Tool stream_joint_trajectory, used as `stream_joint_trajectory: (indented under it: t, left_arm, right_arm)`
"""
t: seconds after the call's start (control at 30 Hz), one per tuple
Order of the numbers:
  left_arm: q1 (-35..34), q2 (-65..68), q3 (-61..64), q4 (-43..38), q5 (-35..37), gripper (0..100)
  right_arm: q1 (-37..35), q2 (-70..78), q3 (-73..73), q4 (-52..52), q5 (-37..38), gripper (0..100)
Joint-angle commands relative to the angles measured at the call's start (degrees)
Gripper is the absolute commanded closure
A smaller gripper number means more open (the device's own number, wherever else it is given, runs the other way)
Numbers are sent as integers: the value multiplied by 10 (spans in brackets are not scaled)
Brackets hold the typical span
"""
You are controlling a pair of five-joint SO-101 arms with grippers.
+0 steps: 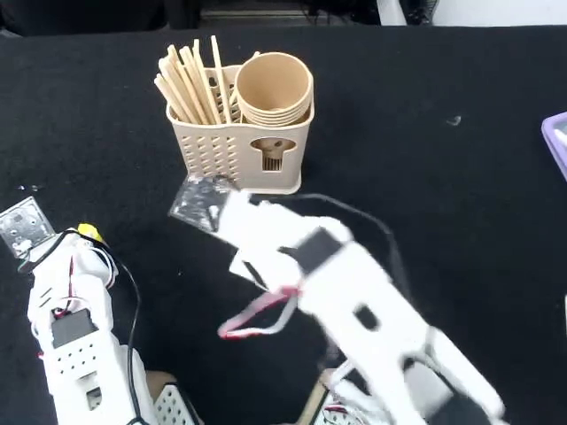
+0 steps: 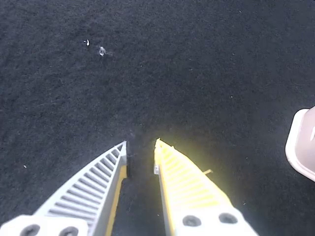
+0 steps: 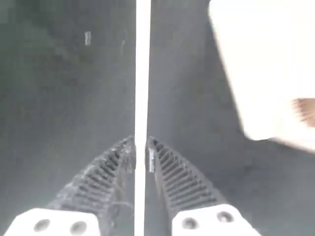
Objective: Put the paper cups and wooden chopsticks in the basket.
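The left hand, its grey and yellow fingers a narrow gap apart and empty, hangs over the black tabletop; farther back stands the beige perforated plastic basket, a bundle of wooden chopsticks upright in its left compartment, tops fanning leftward, stacked tan paper cups mouth-up in its right; just before it the right hand clamps a single pale wooden chopstick, its long axis in line with the fingers, passing beside the basket's wall; a purple object sits at the right edge.
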Motion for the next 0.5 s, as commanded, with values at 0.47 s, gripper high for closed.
stream_joint_trajectory:
  t: [0.47]
  left_arm:
    - [-6,2,-5,-11,4,898]
  right_arm:
    - [57,-178,8,-673,-193,987]
